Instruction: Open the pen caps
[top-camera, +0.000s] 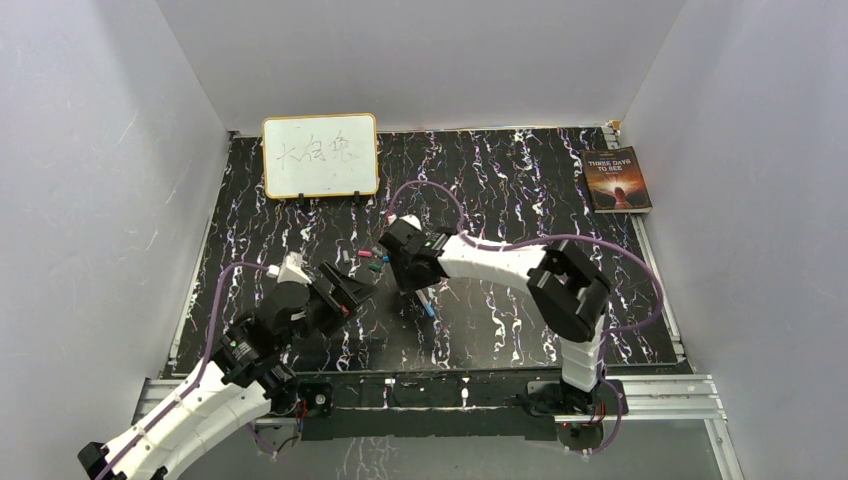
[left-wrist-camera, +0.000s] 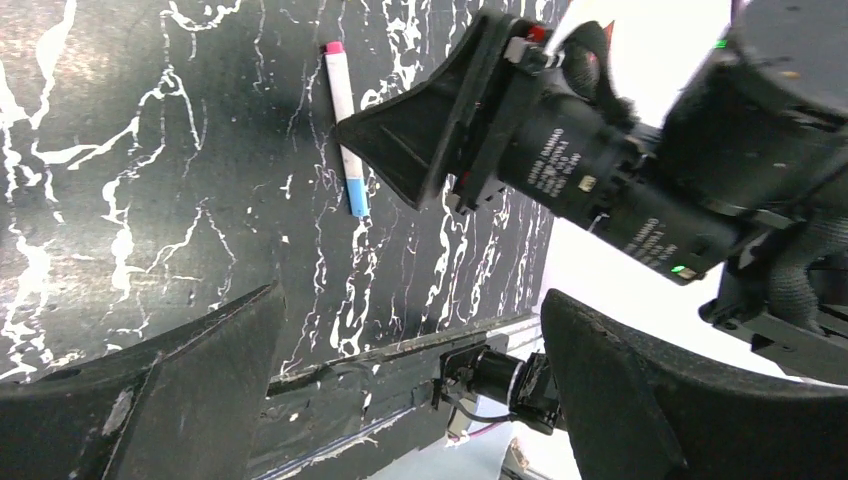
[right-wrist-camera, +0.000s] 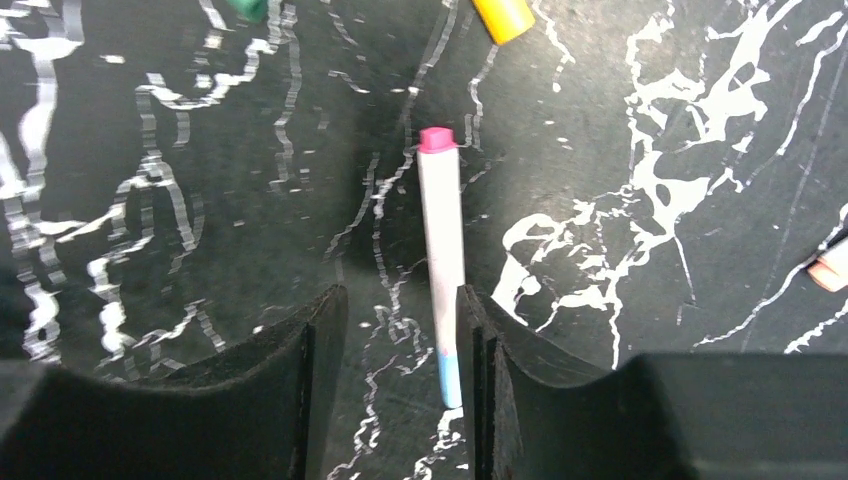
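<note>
Carrying everything: the bench (top-camera: 500, 330), black with white veins, pale walls on three sides.
Whiteboard (top-camera: 320, 155): upright at the far left of the bench, with faint writing on it.
Right arm (top-camera: 500, 258): reaches from the near right toward the middle, with a purple cable looping over it.
Left arm (top-camera: 200, 410): comes in from the near left corner and angles toward the middle.
Book (top-camera: 616, 179): flat at the far right corner.
Left tool (left-wrist-camera: 410, 400): released, spread wide with nothing between its fingers, above the bench left of the middle, facing the right tool.
Right tool (right-wrist-camera: 400, 385): closing and partly spread, low over the middle of the bench. The pen lies between its fingers, against one finger (right-wrist-camera: 490, 380) and clear of the other.
Pen (right-wrist-camera: 441, 260): white barrel, flat on the bench in the middle, pink at one end and pale blue at the other. The white middle sits between the right tool's fingers.
Yellow cap (right-wrist-camera: 503, 17): loose on the bench beyond the pen's pink end, apart from it.
Green cap (right-wrist-camera: 245, 8): loose on the bench, well apart from the pen, cut off by the edge of the right wrist view.
</note>
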